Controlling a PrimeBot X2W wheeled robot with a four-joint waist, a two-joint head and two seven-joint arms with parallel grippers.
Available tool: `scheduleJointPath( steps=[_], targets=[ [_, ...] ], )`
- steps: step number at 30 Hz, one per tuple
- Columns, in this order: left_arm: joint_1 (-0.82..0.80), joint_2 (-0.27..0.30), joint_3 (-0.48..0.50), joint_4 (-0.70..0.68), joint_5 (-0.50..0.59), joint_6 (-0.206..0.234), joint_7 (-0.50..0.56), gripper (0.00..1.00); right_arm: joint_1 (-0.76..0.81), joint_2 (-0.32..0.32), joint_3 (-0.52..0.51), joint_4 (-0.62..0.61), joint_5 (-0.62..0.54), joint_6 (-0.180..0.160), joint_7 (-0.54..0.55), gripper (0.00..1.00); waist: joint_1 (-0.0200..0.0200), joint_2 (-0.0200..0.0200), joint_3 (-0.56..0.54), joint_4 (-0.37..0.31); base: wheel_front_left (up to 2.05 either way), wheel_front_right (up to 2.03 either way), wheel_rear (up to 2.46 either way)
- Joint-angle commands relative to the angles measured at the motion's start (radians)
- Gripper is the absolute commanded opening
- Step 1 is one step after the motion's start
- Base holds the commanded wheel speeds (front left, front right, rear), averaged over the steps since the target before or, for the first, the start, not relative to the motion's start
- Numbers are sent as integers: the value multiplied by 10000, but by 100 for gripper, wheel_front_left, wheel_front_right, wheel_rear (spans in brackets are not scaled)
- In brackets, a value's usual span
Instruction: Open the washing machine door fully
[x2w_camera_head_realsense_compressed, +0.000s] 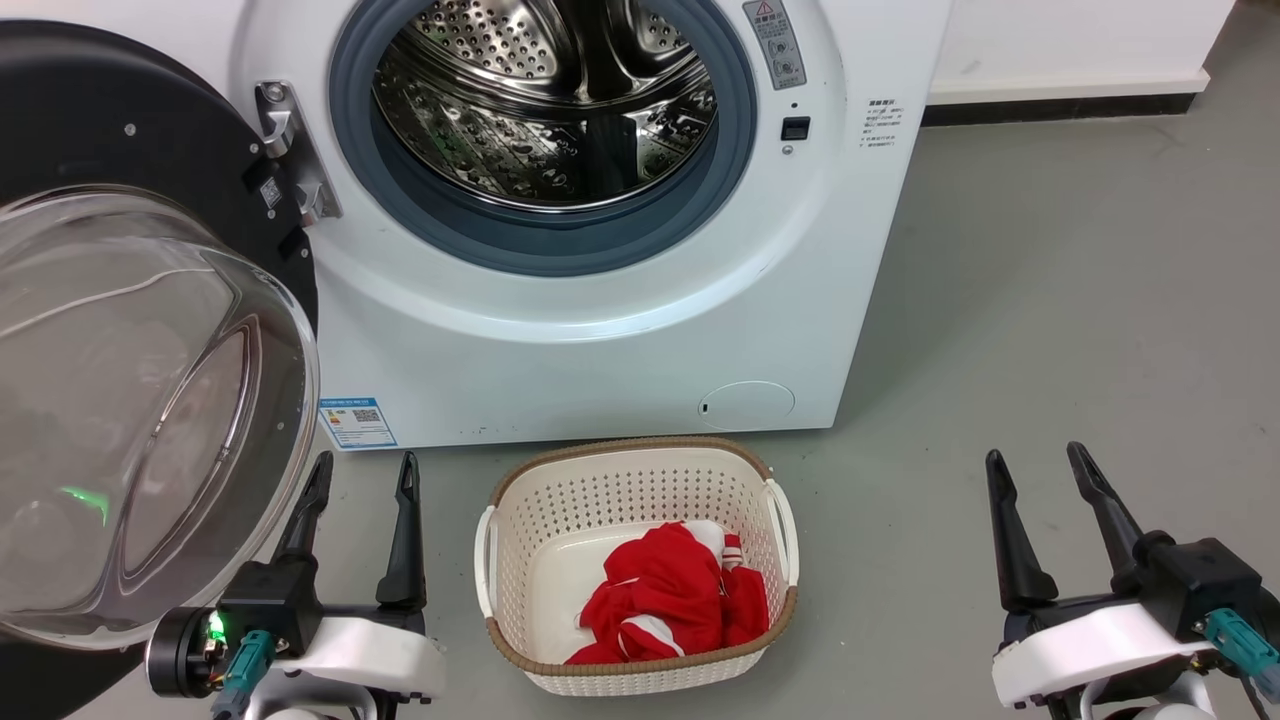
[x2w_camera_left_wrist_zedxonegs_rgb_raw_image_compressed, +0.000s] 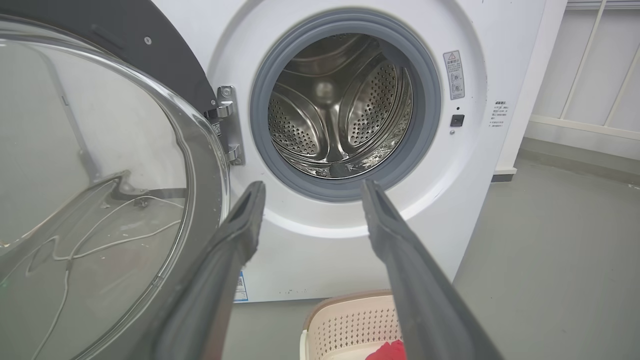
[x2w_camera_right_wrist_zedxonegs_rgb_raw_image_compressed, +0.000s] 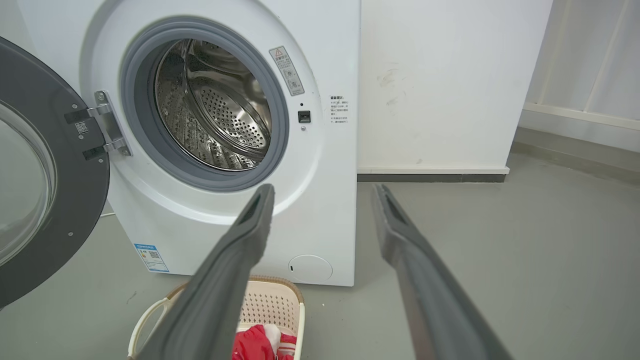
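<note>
The left gripper (x2w_camera_head_realsense_compressed: 363, 470) and right gripper (x2w_camera_head_realsense_compressed: 1037, 465) are each formed of two long, tapering dark fingers (x2w_camera_head_realsense_compressed: 405, 535) set in a black block (x2w_camera_head_realsense_compressed: 268, 600) on a white wrist shell (x2w_camera_head_realsense_compressed: 370, 655). A teal connector (x2w_camera_head_realsense_compressed: 245, 662) is plugged in at each wrist; a green light (x2w_camera_head_realsense_compressed: 214, 628) is lit on the left.

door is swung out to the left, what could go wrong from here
1. The open left gripper sits beside the bulging clear glass of the round glossy black washing machine door; a sideways move might scrape it.
2. The cream perforated laundry basket stands before the white front-loading washing machine; rolling forward might shove it.
</note>
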Motion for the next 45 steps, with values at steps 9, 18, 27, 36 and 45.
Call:
scheduleJointPath(
  steps=[9, 18, 27, 36, 45],
  targets=[
    [46, -11, 34, 62, -17, 91, -24, 100, -36, 17, -2, 49, 75, -7, -77, 100, 0, 0, 3, 47, 0, 0, 0],
    [28, -19, 31, 108, -24, 138, -24, 100, -48, 17, 15, 61, 116, -7, -82, 100, 0, 0, 4, 86, 0, 0, 0],
    [-121, -55, 216, 509, -966, 32, 382, 0, 24, -24, 18, 285, 1119, 0, 104, 0, 0, 0, -2, 105, 0, 0, 0],
    [-135, -73, 249, 527, -2800, -72, 756, 0, -165, -120, -19, 521, 2999, -1, 397, 0, 0, 0, -12, 136, 0, 0, 0],
    [-193, -88, 318, 587, -4407, -164, 1110, 0, -294, -175, -58, 699, 4641, -1, 654, 0, 0, 0, -23, 167, 0, 0, 0]
  ],
)
